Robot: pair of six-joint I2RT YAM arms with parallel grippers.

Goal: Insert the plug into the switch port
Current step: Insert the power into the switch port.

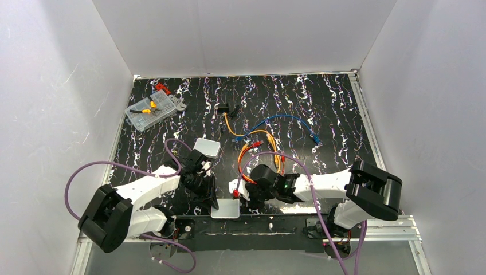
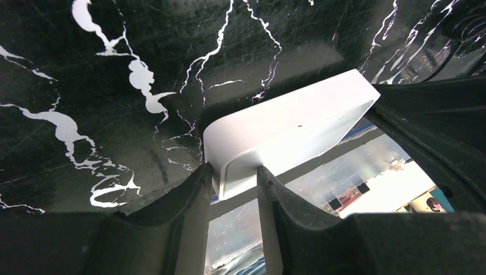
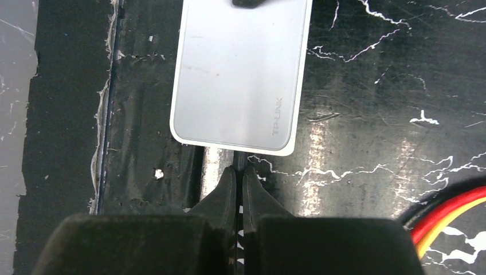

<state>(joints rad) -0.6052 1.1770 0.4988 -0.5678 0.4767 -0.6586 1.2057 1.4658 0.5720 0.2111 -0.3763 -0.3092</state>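
Observation:
The switch, a pale grey flat box (image 1: 225, 209) (image 2: 292, 120) (image 3: 240, 74), lies by the table's front edge between both arms. My left gripper (image 1: 213, 197) (image 2: 234, 171) straddles one end of the box, with both fingertips against it. My right gripper (image 1: 247, 197) (image 3: 239, 171) is shut on the thin black plug (image 3: 239, 160). The plug's tip reaches the box's near edge. The port itself is hidden, so I cannot tell whether the plug is inside it. A dark fingertip of the left gripper shows at the box's far end in the right wrist view.
A smaller, squarer white box (image 1: 207, 148) lies behind the left gripper. Orange cables (image 1: 258, 152) (image 3: 453, 215) and a blue cable (image 1: 286, 120) loop mid-table. A clear parts case (image 1: 153, 109) sits at the back left. The metal rail (image 1: 275, 220) runs along the front edge.

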